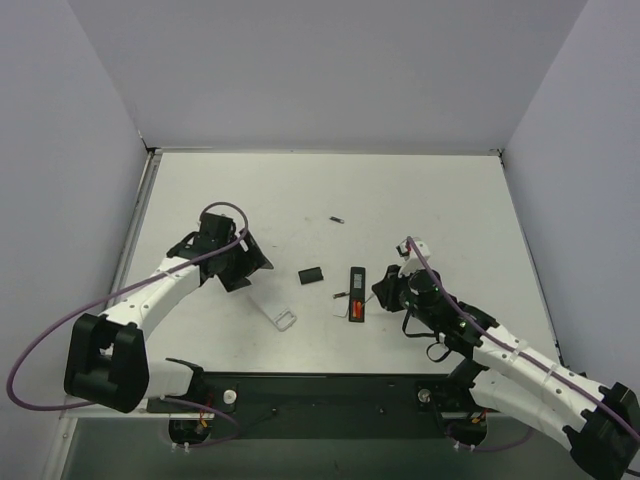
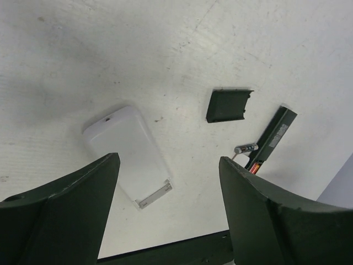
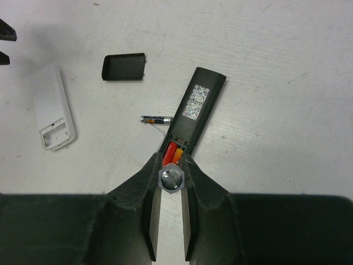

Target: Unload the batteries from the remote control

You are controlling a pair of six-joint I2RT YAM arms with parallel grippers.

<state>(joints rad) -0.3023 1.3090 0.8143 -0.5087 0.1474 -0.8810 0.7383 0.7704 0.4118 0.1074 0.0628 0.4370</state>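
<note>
The black remote [image 1: 356,293] lies label side up on the white desk [image 1: 330,190], just in front of the right arm. Its recess is uncovered at the near end, with red batteries [image 3: 173,152] lying in it side by side. The right fingers [image 3: 144,205] are pressed together, with their tips in the air to the right of the remote. They pinch a thin tool, not a battery. One more battery [image 3: 156,119], dark with a silver end, lies loose on the desk just beside the remote's left edge, outside the recess. The black cover [image 3: 123,66] lies farther left, apart from the remote. Beyond it a white remote [image 2: 129,152] lies flat, with a rectangular opening at its near end. The left fingers [image 2: 71,212] hang above the white remote, spread wide with nothing between them. A small dark bit [image 1: 338,219] lies alone farther back on the desk, too small to make out
</note>
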